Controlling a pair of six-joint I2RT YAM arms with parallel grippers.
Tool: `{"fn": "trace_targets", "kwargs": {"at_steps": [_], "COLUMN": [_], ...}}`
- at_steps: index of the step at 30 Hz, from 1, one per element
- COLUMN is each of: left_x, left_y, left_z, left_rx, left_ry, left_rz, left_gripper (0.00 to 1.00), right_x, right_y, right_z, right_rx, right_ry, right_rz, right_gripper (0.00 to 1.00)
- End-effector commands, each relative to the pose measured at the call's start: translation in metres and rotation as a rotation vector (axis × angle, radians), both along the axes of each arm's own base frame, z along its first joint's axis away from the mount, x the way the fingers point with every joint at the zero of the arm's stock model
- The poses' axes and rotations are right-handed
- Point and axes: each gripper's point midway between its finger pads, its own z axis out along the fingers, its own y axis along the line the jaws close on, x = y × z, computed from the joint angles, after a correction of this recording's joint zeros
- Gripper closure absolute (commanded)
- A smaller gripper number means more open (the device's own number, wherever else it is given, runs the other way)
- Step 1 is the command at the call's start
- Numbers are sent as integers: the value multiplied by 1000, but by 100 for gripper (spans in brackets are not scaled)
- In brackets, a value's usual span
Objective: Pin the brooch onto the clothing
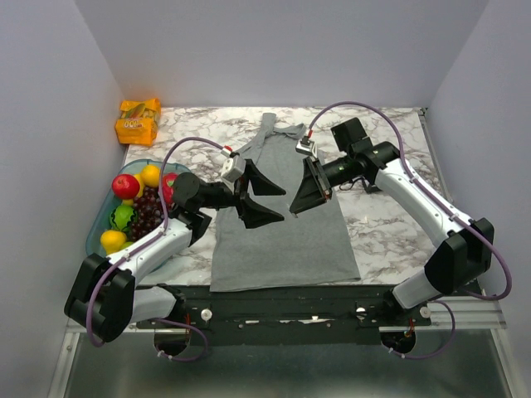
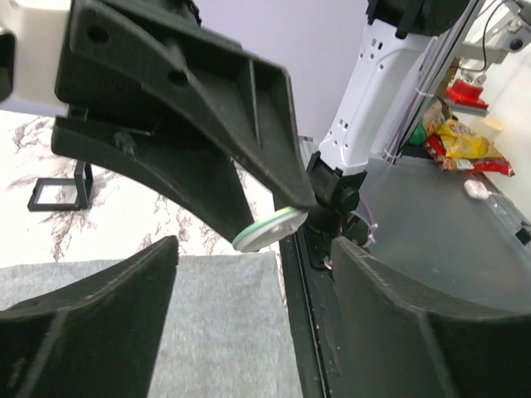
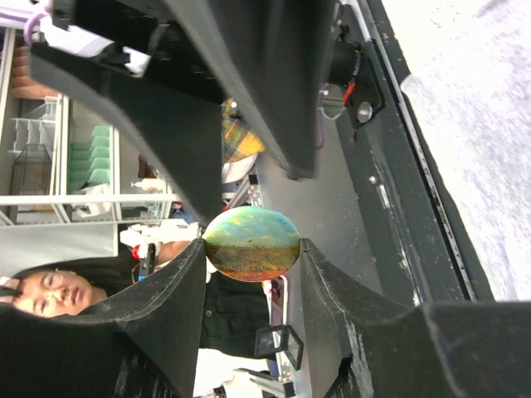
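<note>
Nearest us, the clothing (image 1: pixel 282 245) lies flat on the table (image 1: pixel 390 224), hem at the near edge, straps pointing away. No badge is on it, so pinning is not yet done.

Above the cloth, we find the right gripper (image 3: pixel 251 249) pinching the brooch (image 3: pixel 251 243) by its rim, clear of the fabric. The left gripper (image 1: pixel 280 205) faces it with jaws spread, one finger on either side of the brooch and touching nothing.

We judge the step in hand to be a two-arm regrasp of the brooch in mid-air. The next move calls for the left fingers to take the rim or the pin at the back without knocking the badge from the right grip; the pin itself is hidden from us.

To the right, a small black frame (image 2: pixel 58 195) stands on the marble beside the cloth. A fruit bowl (image 1: pixel 99 224) sits at the left and a snack pack (image 1: pixel 138 121) at the far corner, both well apart from the work. Only the crowded fingers obstruct.
</note>
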Motion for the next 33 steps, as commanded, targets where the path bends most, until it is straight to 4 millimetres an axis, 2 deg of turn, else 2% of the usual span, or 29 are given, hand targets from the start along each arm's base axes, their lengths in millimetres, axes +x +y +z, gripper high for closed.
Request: {"fn": "trace_targets", "kwargs": {"at_steps": [1, 11, 16, 18, 24, 28, 33], "left_x": [-9, -15, -18, -19, -22, -23, -23], "left_y": [-2, -7, -9, -10, -10, -10, -11], "left_z": [7, 11, 11, 11, 12, 14, 13], "left_rx": [3, -12, -10, -11, -11, -16, -14], "left_ry": [-45, -37, -24, -22, -24, -24, -12], "left_rz": [-45, -65, -83, -88, -96, -99, -104], "left_gripper": [28, 42, 55, 56, 79, 100, 100], "right_x": [-12, -15, -14, -14, -14, -13, -11], "right_y": [0, 4, 5, 6, 7, 7, 8], "right_z": [23, 22, 22, 22, 21, 17, 11], "right_rx": [50, 51, 53, 56, 57, 55, 43], "right_ry": [-6, 0, 6, 5, 9, 12, -1], "right_rz": [31, 42, 46, 47, 50, 51, 44], "right_gripper": [68, 68, 68, 68, 68, 68, 68]}}
